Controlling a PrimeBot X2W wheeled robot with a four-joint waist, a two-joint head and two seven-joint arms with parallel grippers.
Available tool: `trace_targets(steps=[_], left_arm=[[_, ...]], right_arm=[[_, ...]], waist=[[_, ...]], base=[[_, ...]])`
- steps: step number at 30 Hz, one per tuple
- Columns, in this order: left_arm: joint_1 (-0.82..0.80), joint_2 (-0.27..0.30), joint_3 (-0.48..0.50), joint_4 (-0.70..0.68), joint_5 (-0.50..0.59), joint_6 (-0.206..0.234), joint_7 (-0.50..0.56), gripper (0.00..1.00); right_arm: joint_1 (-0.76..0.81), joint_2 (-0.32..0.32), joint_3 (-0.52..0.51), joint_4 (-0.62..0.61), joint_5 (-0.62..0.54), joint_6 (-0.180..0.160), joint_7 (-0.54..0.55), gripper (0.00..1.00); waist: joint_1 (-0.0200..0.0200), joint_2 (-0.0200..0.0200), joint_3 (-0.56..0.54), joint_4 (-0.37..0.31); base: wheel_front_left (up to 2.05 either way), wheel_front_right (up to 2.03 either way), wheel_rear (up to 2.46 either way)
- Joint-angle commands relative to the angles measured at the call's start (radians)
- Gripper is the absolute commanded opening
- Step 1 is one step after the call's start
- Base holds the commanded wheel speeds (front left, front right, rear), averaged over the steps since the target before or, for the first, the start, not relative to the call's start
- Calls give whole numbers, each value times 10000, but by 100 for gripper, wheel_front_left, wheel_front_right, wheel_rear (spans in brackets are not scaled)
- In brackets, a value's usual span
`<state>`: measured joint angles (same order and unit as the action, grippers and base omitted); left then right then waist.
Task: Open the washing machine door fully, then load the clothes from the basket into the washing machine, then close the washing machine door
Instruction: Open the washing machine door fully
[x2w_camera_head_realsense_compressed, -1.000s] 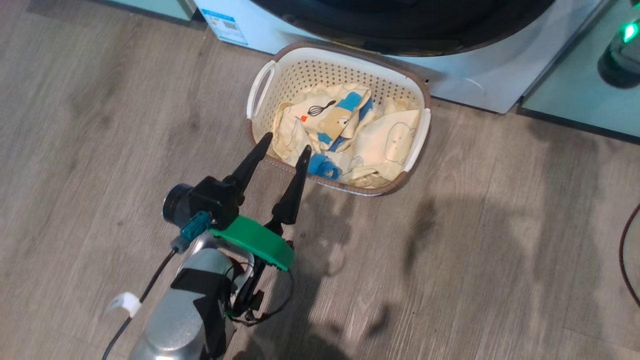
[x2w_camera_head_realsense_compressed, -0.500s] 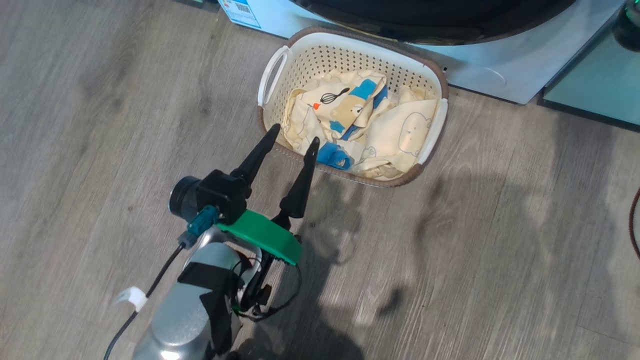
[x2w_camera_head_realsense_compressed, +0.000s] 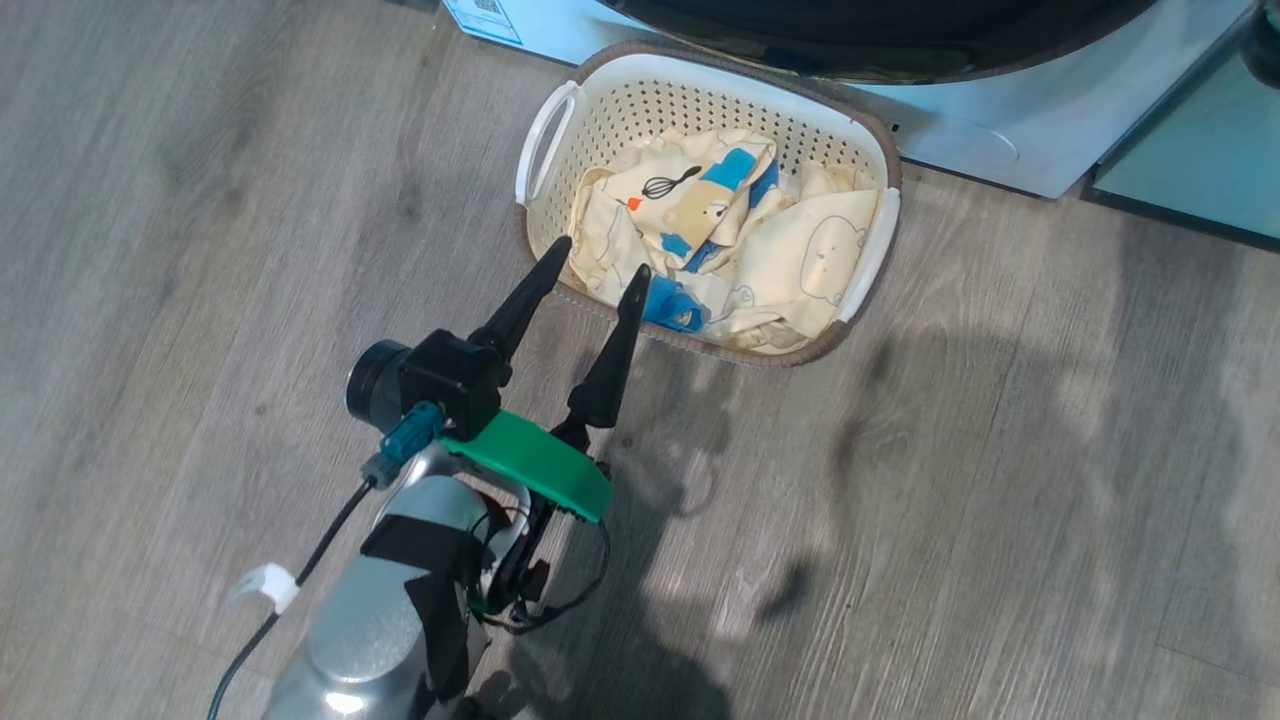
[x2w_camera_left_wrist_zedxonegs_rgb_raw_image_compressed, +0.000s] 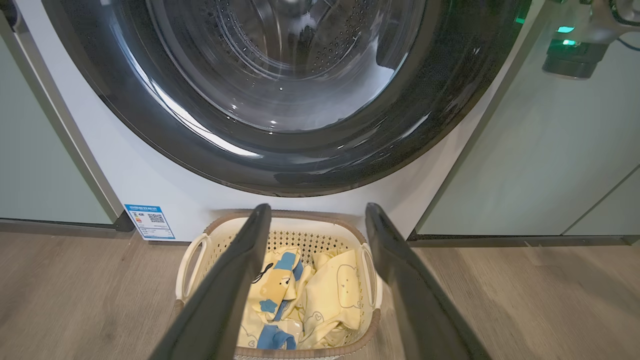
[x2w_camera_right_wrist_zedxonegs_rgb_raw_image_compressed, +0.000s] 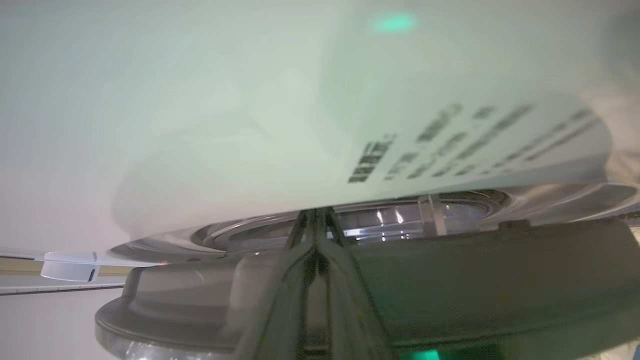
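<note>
**Left gripper wide at basket edge; right gripper closed up at the door**

- Nearest, head view: the left gripper (x2w_camera_head_realsense_compressed: 601, 256) hangs over the grey plank floor (x2w_camera_head_realsense_compressed: 1000, 500). Its fingers are spread wide with nothing between them. The tips sit over the near rim of the basket (x2w_camera_head_realsense_compressed: 700, 60).
- Left wrist view: the left gripper (x2w_camera_left_wrist_zedxonegs_rgb_raw_image_compressed: 317, 207) frames the basket (x2w_camera_left_wrist_zedxonegs_rgb_raw_image_compressed: 193, 255) between its two dark fingers. I cannot tell whether the tips touch the rim.
- The basket stands on the floor, just in front of the washing machine (x2w_camera_head_realsense_compressed: 960, 130). Its far rim is close against the white front panel.
- The clothes (x2w_camera_head_realsense_compressed: 760, 250) lie crumpled in the basket: pale yellow, cartoon prints, blue patches. In the wrist view the clothes (x2w_camera_left_wrist_zedxonegs_rgb_raw_image_compressed: 325, 295) fill most of the basket bottom.
- A blue sticker (x2w_camera_left_wrist_zedxonegs_rgb_raw_image_compressed: 150, 221) sits at a lower corner of the washing machine (x2w_camera_left_wrist_zedxonegs_rgb_raw_image_compressed: 165, 190), to the left in the wrist view.
- The washing machine door (x2w_camera_left_wrist_zedxonegs_rgb_raw_image_compressed: 280, 170) looks closed in this view. Its glossy black rim rings the glass bowl, and the steel drum shows through.
- In the head view the washing machine door (x2w_camera_head_realsense_compressed: 880, 40) shows as a dark arc at the top edge.
- Pale green cabinet doors (x2w_camera_left_wrist_zedxonegs_rgb_raw_image_compressed: 525, 150) flank the machine.
- Right wrist view, blurred: the right gripper (x2w_camera_right_wrist_zedxonegs_rgb_raw_image_compressed: 316, 220) has its fingers pressed together. The tips lie at a clear ring above a dark band, under a pale surface with smeared print. I cannot tell whether they touch it.
</note>
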<state>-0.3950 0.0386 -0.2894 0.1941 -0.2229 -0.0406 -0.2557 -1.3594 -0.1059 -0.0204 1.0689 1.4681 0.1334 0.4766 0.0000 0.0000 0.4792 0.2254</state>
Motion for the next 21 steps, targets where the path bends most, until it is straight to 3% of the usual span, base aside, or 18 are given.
trace_targets(steps=[1, 21], left_arm=[[-179, 116, 326, -321, -71, 62, -61, 100], [-252, 116, 434, -152, 16, 99, -61, 100]], right_arm=[[-450, 219, 140, -272, -40, -27, 107, 0], [829, 436, 694, -1680, 313, -27, 1433, 0]], waist=[[0, 0, 11, -7], [0, 0, -126, -289]], base=[[0, 0, 0], [0, 0, 0]])
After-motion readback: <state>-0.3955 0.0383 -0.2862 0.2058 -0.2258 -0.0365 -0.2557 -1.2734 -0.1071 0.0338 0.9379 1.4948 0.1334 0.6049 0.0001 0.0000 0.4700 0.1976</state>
